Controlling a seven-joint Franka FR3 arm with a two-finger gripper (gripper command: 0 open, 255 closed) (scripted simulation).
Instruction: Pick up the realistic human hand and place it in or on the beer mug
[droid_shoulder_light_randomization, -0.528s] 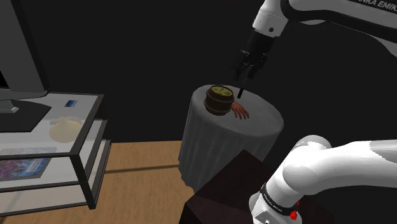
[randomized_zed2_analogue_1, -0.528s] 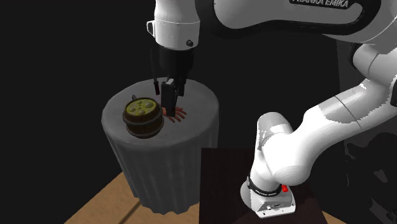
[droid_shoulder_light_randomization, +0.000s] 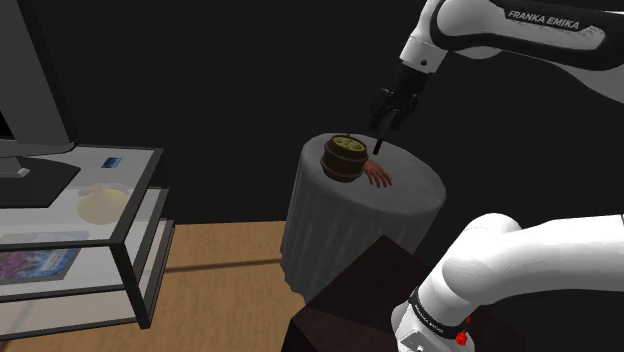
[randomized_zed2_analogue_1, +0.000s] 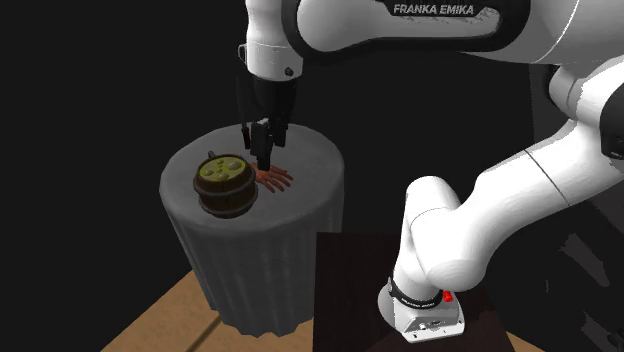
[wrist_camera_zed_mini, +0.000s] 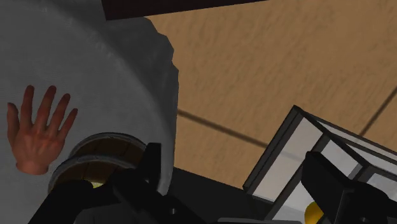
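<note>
Though seemingly open, gripper (randomized_zed2_analogue_1: 262, 150) near hand (randomized_zed2_analogue_1: 274, 178).

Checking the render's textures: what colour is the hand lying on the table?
The hand is a reddish-brown skin tone, clearest in the wrist view.

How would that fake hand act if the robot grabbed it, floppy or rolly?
Probably not rolly: the human hand lies flat and spread open on the table. It looks stiff, like a model, so it likely won't flop. Being low and flat, it may be tricky to pinch.
</note>
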